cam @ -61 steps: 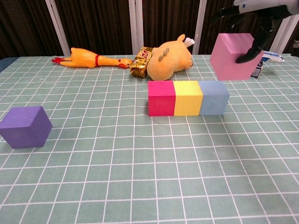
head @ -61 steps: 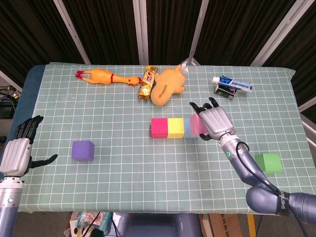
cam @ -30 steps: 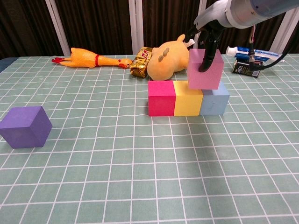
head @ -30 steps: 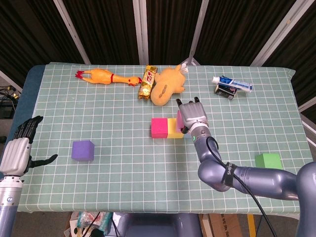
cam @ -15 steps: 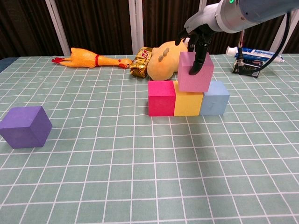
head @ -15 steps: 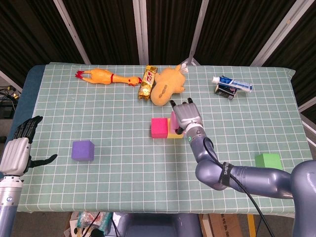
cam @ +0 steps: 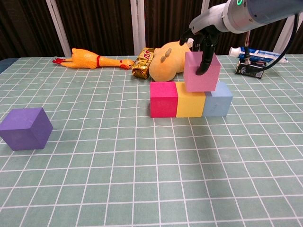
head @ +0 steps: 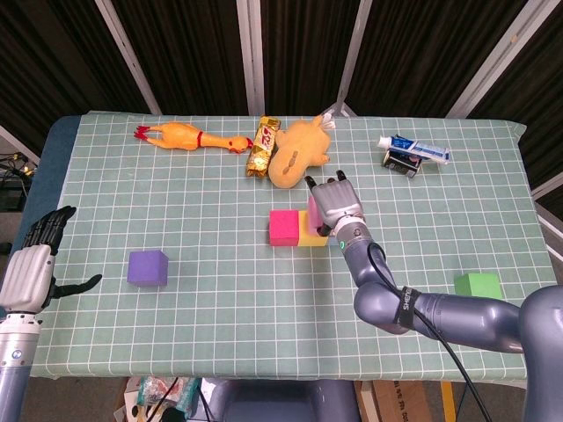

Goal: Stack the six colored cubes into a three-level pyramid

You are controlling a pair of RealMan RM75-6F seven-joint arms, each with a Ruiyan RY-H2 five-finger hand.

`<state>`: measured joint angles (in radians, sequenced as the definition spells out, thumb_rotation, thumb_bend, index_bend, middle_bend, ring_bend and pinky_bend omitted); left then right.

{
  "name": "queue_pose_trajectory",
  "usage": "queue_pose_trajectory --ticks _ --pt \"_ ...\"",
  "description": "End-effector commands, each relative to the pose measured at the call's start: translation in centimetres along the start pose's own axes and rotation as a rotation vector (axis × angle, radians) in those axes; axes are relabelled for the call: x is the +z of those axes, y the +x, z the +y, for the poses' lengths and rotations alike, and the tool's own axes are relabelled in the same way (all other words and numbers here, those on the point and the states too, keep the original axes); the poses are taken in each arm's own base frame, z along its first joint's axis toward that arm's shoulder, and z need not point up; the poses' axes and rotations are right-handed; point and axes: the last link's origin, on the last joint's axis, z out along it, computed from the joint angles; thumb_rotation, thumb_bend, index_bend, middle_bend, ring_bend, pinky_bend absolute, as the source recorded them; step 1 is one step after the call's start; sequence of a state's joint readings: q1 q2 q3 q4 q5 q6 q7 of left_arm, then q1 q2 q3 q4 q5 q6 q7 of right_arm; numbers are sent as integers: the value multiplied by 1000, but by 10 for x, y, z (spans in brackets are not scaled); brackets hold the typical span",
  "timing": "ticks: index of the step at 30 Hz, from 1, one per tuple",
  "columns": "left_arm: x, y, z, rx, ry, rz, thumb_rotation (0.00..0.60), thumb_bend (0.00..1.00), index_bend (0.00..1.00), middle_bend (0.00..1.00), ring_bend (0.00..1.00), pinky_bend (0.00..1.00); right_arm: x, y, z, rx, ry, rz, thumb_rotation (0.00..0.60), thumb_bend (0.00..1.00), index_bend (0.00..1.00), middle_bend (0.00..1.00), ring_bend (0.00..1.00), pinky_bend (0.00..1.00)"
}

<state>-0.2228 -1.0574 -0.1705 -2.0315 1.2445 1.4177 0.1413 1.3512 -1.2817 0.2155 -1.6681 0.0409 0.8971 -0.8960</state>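
The pink cube [cam: 202, 72] sits between the right hand's [cam: 202, 39] fingers [cam: 206, 56], which grasp it from above, a dark finger down its front face. Directly below the fingers lie the yellow cube [cam: 190, 99] and light-blue cube [cam: 218, 99], the magenta cube [cam: 163, 99] beside them. The left hand [head: 33, 264] hangs released, fingers spread.

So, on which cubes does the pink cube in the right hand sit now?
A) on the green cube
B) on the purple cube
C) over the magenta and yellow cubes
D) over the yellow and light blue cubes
D: in the chest view the pink cube, held by the right hand, sits across the seam between the yellow cube and the light blue cube, clear of the magenta cube.
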Motion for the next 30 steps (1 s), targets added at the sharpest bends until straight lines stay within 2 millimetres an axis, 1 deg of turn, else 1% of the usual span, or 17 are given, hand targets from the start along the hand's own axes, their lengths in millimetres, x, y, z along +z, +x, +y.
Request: queue_pose_trajectory --ticks 1,14,30 --pt "0 0 0 0 -1 1 600 100 0 30 0 29 0 -1 2 -9 0 -2 600 273 0 409 197 0" --pt "-1 0 -1 1 0 0 600 100 0 30 0 28 1 -5 9 -24 -12 -15 600 274 0 409 197 0" --pt "-1 -1 -1 4 0 -2 600 100 0 30 0 28 2 -7 7 -23 -7 -21 600 273 0 409 197 0"
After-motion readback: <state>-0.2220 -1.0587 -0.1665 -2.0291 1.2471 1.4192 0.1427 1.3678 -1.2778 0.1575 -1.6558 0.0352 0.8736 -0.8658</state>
